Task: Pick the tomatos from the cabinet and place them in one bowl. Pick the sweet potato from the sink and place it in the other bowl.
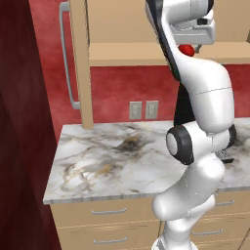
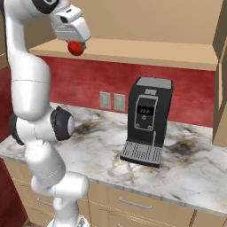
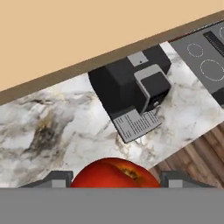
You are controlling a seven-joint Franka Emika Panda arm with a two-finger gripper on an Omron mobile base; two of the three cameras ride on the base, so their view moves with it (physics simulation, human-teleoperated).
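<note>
While gripper (image 2: 76, 44) pinches tomato (image 2: 76, 48) upper left of frame, arm holds it high by cabinet (image 2: 133, 51) shelf, over counter (image 2: 195, 168), no bowl seen.

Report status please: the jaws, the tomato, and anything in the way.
Gripper jaws shut on tomato, high at the cabinet shelf. Coffee machine on counter below, off to one side. No bowl seen.

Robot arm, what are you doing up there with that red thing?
The white robot arm is holding a tomato in its pincer, up by the bottom of the open cabinet. Below it is a marble counter with a black coffee machine on it. The tomato sits snug between the two fingertips, in the air and not yet put in any bowl.
</note>
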